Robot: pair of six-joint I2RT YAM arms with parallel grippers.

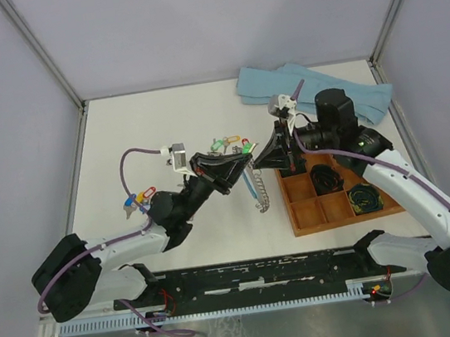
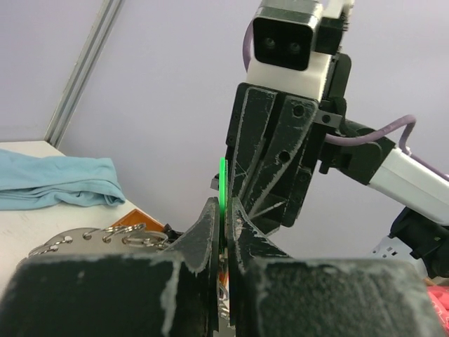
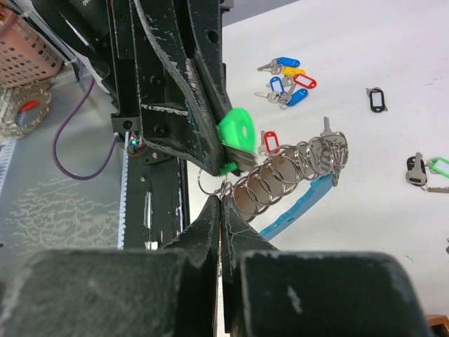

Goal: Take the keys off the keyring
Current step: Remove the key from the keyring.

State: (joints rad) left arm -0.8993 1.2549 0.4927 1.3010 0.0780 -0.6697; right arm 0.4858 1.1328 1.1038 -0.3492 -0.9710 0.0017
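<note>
Steel rings made the keyring [image 3: 280, 175], hanging mid-frame, seem light, stiff and slippery, best pinched at one ring, where the right gripper [image 3: 221, 200] sat closed while the left gripper [image 2: 223, 207] clamped a green-tagged key [image 3: 235, 130].

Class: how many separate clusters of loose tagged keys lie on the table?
2. One key cluster lies beside the left arm; the other key cluster lies mid-table, left of the blue cloth. More may hide beneath the arms.
</note>
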